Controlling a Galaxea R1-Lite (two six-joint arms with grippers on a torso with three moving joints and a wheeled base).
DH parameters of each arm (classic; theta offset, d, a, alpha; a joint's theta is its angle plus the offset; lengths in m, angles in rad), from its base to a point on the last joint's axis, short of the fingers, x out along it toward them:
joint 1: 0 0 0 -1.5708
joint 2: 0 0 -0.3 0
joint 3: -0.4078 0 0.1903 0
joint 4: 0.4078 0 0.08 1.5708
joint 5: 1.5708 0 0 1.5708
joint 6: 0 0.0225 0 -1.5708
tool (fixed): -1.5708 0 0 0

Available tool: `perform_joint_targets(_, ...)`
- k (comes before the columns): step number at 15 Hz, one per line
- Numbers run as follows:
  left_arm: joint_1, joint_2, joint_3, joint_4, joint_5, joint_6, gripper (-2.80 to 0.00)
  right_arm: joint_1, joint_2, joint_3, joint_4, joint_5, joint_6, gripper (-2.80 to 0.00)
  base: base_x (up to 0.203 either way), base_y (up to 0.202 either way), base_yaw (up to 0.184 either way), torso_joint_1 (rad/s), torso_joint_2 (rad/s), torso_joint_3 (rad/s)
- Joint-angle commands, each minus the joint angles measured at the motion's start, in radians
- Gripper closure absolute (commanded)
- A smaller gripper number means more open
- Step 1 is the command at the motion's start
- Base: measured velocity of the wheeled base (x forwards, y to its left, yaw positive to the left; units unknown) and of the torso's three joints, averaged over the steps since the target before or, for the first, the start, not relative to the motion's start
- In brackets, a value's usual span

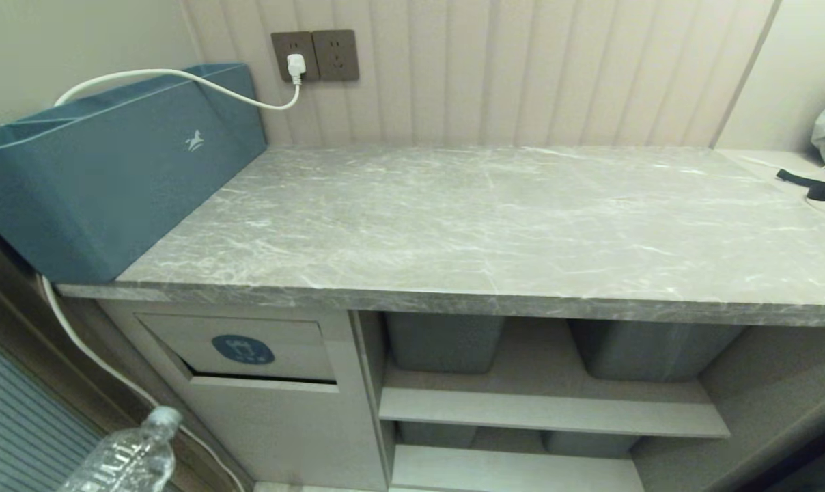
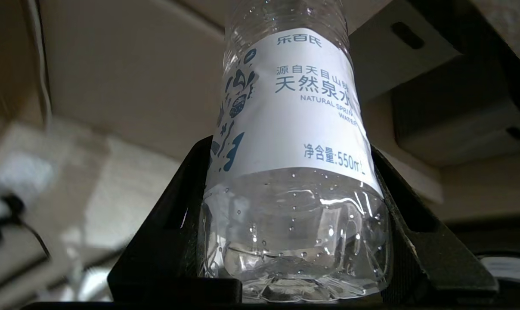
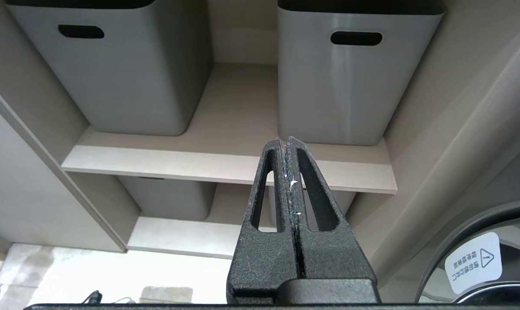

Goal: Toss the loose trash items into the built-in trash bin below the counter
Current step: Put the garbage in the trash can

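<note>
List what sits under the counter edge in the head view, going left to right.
bottle at the lower left corner → trash bin flap with round blue sticker → left grey tub on the upper shelf → right grey tub on the same shelf.

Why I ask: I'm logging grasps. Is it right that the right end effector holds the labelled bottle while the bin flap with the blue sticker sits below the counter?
Wrong arm: the left end effector holds the bottle, per the left wrist view. The right end effector is shut and empty. The flap does sit below the counter.
</note>
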Motion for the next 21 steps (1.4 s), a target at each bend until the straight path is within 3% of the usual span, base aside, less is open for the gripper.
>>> perform_joint_targets(1,0.000,0.014,0.000,0.042,0.004,-0.155,0.00,0.000,-0.001,0.000,0.000,0.000,0.000,0.00,0.000,0.000,0.000,-0.021,0.05,0.032)
perform_joint_targets(4,0.000,0.041,-0.037,0.076,0.027,-0.360,0.00,0.000,-0.001,0.000,0.000,0.000,0.000,0.00,0.000,0.000,0.000,-0.004,0.01,0.007)
perform_joint_targets(6,-0.003,0.145,-0.068,0.085,0.079,-0.490,0.00,0.000,-0.001,0.000,-0.001,0.000,0.000,0.00,0.000,0.000,0.000,0.000,0.00,0.000)
perform_joint_targets(10,0.002,0.432,-0.112,-0.003,0.123,-0.645,0.00,0.000,-0.001,0.000,-0.001,0.000,0.000,0.00,0.000,0.000,0.000,0.000,0.00,0.000)
perform_joint_targets(14,0.142,0.876,-0.246,-0.206,0.103,-0.706,0.00,0.000,-0.001,0.000,-0.001,0.000,0.000,0.00,0.000,0.000,0.000,0.000,0.00,0.000)
perform_joint_targets(17,0.250,1.110,-0.277,-0.360,0.068,-0.732,0.00,0.000,-0.001,0.000,-0.001,0.000,0.000,0.00,0.000,0.000,0.000,0.000,0.00,0.000)
perform_joint_targets(21,0.279,1.336,-0.223,-0.727,0.019,-0.731,0.00,0.000,-0.001,0.000,-0.001,0.000,0.000,0.00,0.000,0.000,0.000,0.000,0.00,0.000)
